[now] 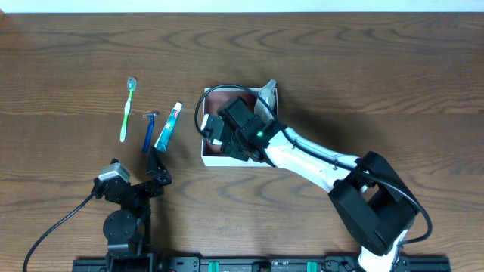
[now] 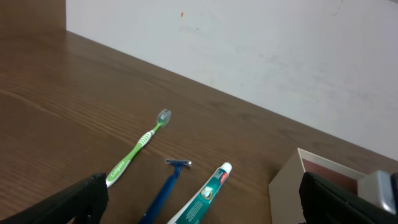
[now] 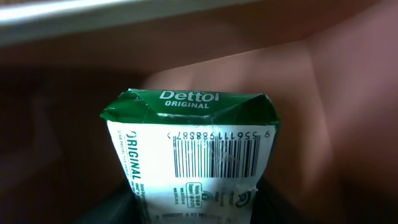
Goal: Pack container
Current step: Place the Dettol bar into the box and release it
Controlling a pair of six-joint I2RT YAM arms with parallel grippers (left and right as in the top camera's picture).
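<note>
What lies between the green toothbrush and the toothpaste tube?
A blue razor, apart from both the toothbrush and the toothpaste tube; overhead and left wrist views show it.

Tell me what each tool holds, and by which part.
Right tool holds the green Dettol soap pack by its near end, inside the container. Left tool is open and holds nothing.

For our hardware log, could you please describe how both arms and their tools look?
The right arm has white links, black joints, a black cable alongside and a green light near the black right tool. The left arm is black, with a black cable; the left tool is black too.
</note>
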